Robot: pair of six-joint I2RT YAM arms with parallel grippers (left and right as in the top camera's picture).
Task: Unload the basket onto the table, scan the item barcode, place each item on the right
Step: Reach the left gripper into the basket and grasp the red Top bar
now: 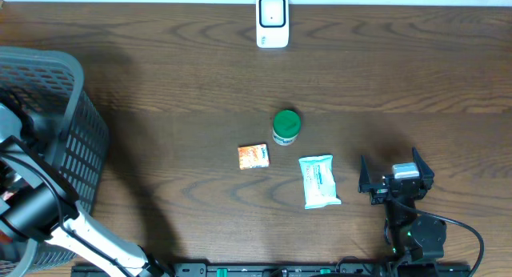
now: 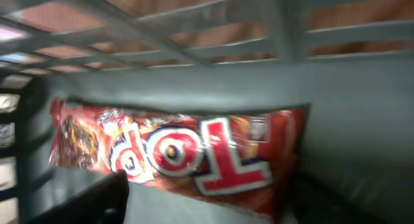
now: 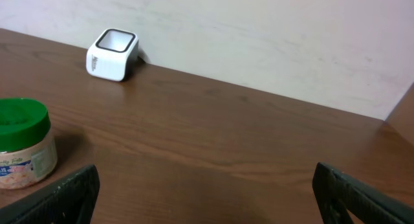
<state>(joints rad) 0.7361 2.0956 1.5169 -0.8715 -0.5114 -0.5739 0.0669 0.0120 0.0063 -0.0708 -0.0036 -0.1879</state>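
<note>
**Overhead and wrist views: item pick-up ahead of scanning.** The left arm (image 1: 36, 198) reaches into the grey slatted basket (image 1: 74, 133) at the left end of the table (image 1: 160, 85). The left wrist view looks across the basket's inside at a red snack packet (image 2: 187, 153), judged to be the item to scan. It lies lengthwise along the foot of the solid grey wall, and its large white lettering appears upside down. No barcode shows on this face, so it is probably on the hidden side.

Both dark fingers (image 2: 90, 199) of the left gripper are in frame, low and near the packet's two ends. The jaws are apart, but whether they are closing cannot be told, and no contact with the packet can be made out.

The right gripper (image 1: 392, 166) rests near the table's front right with its jaws fully apart, holding nothing.

The white barcode scanner (image 1: 272, 21) stands at the far edge, well apart from the basket. In front of the scanner stand a green-lidded jar (image 1: 286, 126), a small orange packet (image 1: 253, 156) and a white-and-blue soft pack (image 1: 320, 181).

**Handling (judged).** The packet looks like glossy film: light, soft, slippery and easily crumpled, with contents that may crush. The best hold is probably a light pinch across one short end or its sealed edge. This leaves the broad faces flat and uncovered, so that either can be turned toward the scanner window.
</note>
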